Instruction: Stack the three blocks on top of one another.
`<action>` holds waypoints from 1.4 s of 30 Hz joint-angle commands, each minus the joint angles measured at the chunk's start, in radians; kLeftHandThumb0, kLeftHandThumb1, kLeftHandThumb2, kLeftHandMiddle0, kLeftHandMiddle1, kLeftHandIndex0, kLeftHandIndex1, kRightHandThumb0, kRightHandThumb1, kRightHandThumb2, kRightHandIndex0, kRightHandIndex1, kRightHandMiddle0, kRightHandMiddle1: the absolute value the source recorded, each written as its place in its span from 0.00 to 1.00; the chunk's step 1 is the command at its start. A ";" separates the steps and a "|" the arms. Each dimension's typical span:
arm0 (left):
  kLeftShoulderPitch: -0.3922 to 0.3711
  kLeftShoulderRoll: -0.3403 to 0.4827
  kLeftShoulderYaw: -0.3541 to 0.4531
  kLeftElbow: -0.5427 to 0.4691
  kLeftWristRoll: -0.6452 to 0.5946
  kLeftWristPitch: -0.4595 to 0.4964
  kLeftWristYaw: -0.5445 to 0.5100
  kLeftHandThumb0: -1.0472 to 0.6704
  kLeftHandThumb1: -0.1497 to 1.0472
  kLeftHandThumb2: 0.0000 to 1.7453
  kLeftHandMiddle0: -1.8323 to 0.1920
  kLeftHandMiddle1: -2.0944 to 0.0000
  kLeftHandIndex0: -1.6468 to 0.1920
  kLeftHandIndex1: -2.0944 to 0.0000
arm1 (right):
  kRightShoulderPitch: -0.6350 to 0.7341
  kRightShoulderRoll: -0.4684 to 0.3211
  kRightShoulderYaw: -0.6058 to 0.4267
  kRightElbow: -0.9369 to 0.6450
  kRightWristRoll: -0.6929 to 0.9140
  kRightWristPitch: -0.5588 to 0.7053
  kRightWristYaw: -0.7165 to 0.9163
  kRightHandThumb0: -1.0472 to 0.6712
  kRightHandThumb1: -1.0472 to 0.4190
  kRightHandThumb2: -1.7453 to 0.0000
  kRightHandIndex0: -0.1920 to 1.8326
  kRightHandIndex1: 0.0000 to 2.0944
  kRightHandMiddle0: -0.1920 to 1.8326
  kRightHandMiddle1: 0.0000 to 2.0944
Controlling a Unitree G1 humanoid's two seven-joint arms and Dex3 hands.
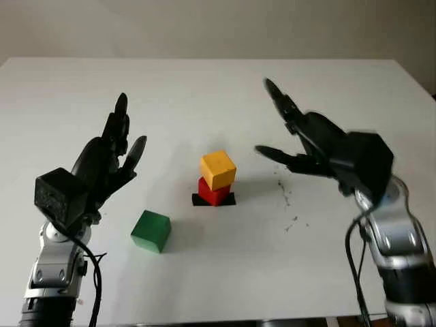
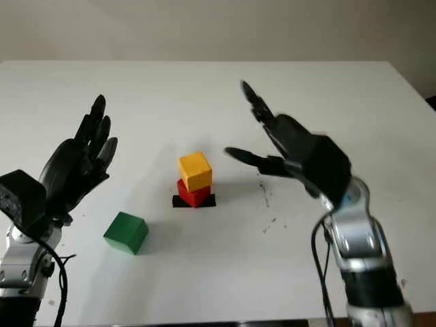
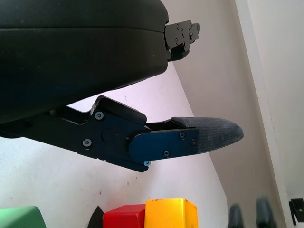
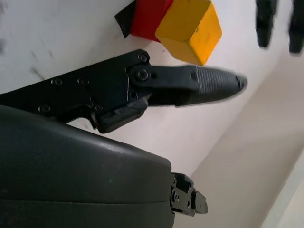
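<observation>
A yellow block (image 1: 218, 169) sits on a red block (image 1: 212, 192), which stands on a black square mark (image 1: 214, 199) at the middle of the white table (image 1: 204, 88). A green block (image 1: 151, 231) lies alone on the table, to the left of and nearer than the stack. My left hand (image 1: 116, 153) is raised to the left of the stack, open and holding nothing. My right hand (image 1: 289, 133) hovers to the right of the stack, open, with its thumb pointing toward the yellow block (image 4: 190, 29). The red block (image 3: 123, 217) and yellow block (image 3: 171, 213) also appear in the left wrist view.
A few small dark specks (image 1: 286, 197) mark the table to the right of the stack. The table's far edge meets a pale wall (image 1: 218, 27). Its right corner (image 1: 409, 68) lies at the far right.
</observation>
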 commanded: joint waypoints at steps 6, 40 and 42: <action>-0.003 0.002 -0.015 -0.010 0.009 0.005 -0.003 0.12 1.00 0.30 1.00 1.00 1.00 1.00 | 0.149 0.135 -0.072 -0.121 0.139 0.039 -0.106 0.19 0.00 0.58 0.00 0.00 0.00 0.00; -0.069 0.145 0.041 0.064 0.010 -0.206 -0.117 0.16 1.00 0.18 0.89 0.96 0.85 0.95 | 0.232 0.271 -0.028 -0.150 0.215 0.034 -0.246 0.15 0.00 0.55 0.00 0.00 0.00 0.00; -0.078 0.254 0.034 0.066 0.034 -0.247 -0.211 0.16 1.00 0.17 0.86 0.96 0.80 0.95 | 0.232 0.269 -0.031 -0.154 0.217 0.040 -0.246 0.15 0.00 0.55 0.00 0.00 0.00 0.00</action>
